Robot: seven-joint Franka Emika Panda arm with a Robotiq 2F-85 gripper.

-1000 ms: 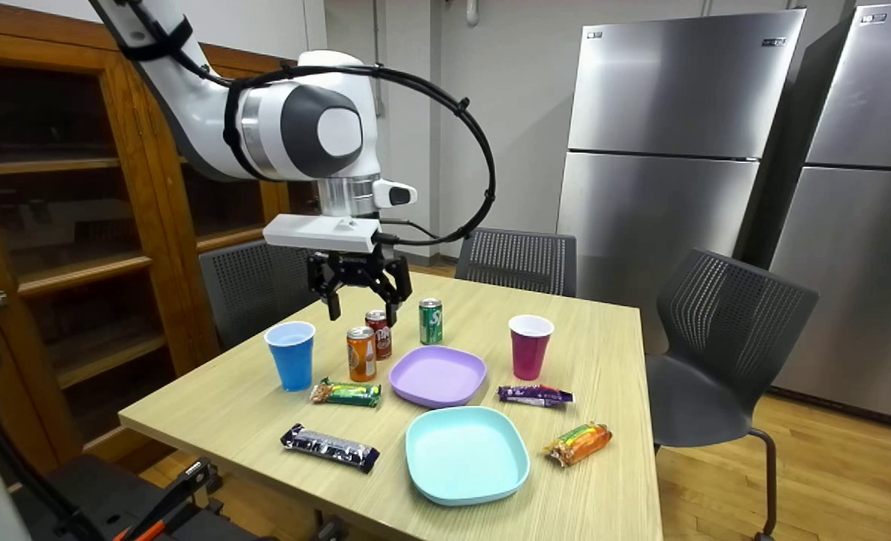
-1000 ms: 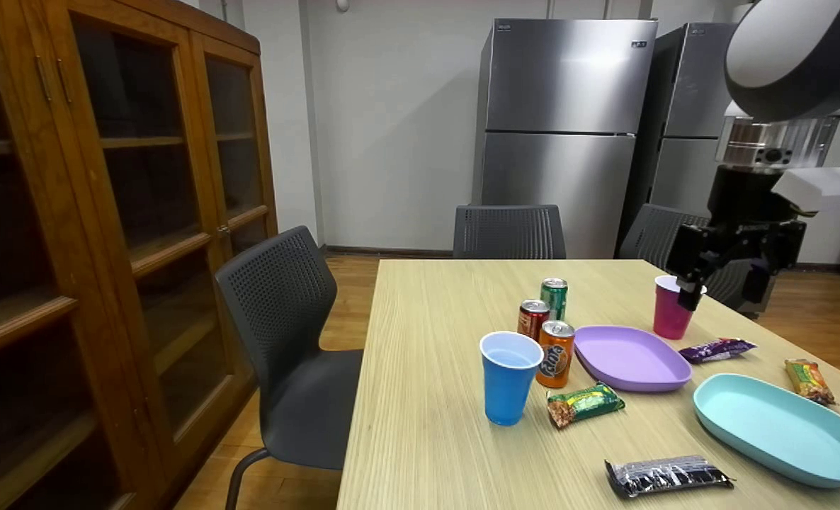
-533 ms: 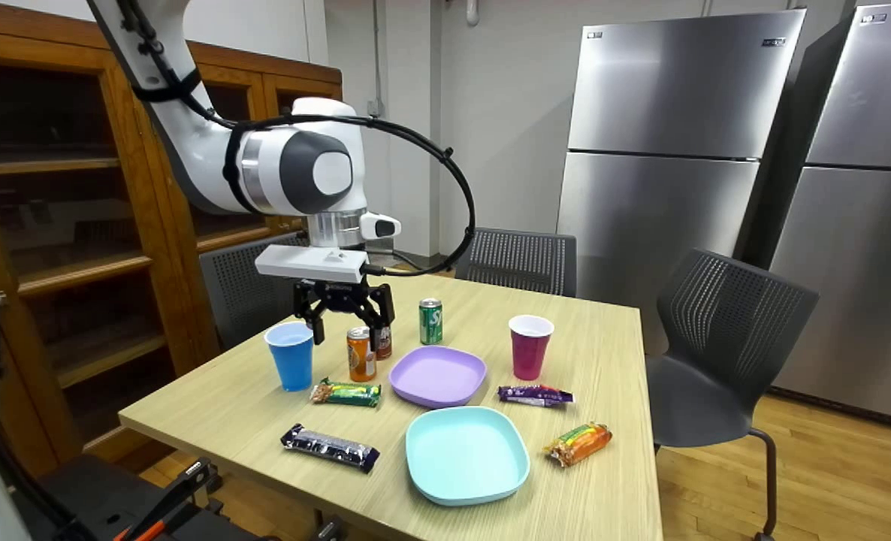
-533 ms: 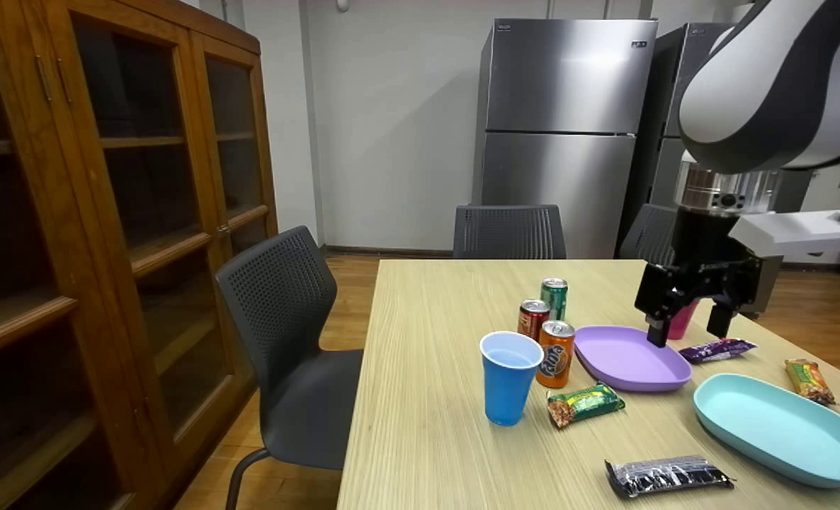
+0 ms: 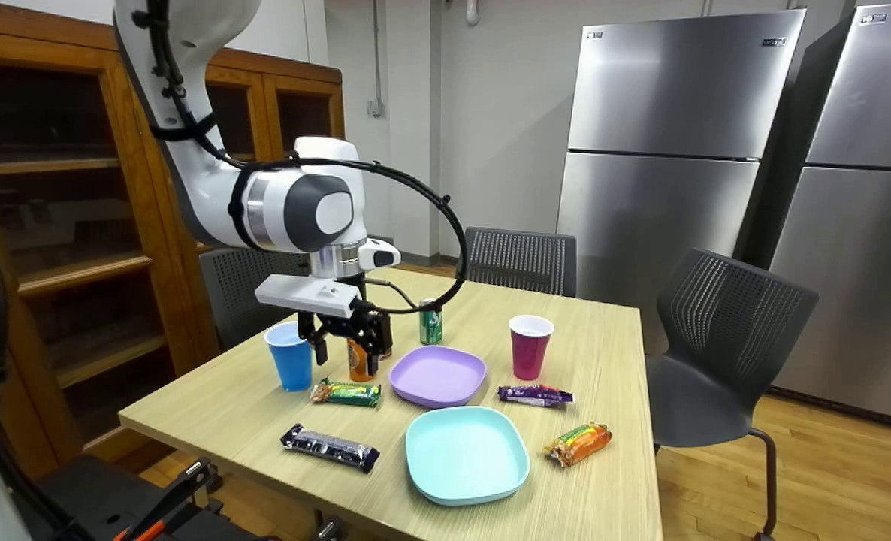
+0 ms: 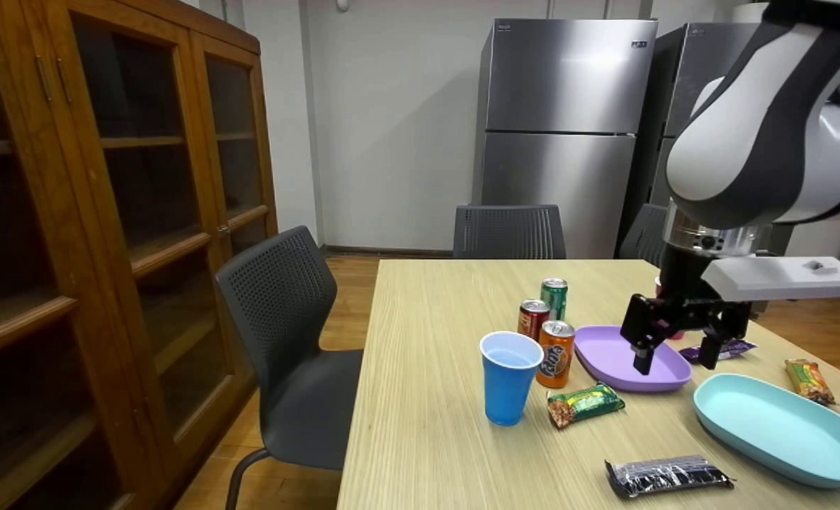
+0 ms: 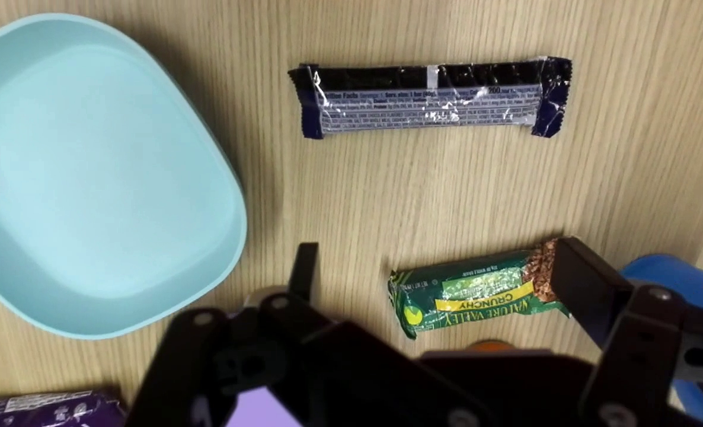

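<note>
My gripper (image 5: 346, 361) hangs above the table, its jaws wide apart and holding nothing. Closest below it in the wrist view is a green granola bar (image 7: 476, 290), lying flat between the fingers' lines; the right finger (image 7: 588, 284) covers its brown end. A dark blue bar (image 7: 434, 98) lies farther up that view, beside the teal plate (image 7: 105, 172). In an exterior view the gripper (image 6: 675, 361) appears in front of the purple plate (image 6: 604, 368). An orange can (image 5: 360, 364) is partly hidden behind the fingers, and a blue cup (image 5: 292, 361) stands to the left.
A red-brown can (image 6: 533, 319) and a green can (image 6: 554, 297) stand close behind the orange one. A magenta cup (image 5: 530, 349), a purple wrapped bar (image 5: 534, 395) and an orange wrapped bar (image 5: 579, 443) occupy the table's right part. Chairs (image 5: 723, 353) surround the table.
The arm has come down toward the table, shifting a little left in both exterior views, and the gripper has tilted slightly. It has stayed open. Everything on the table lies as before.
</note>
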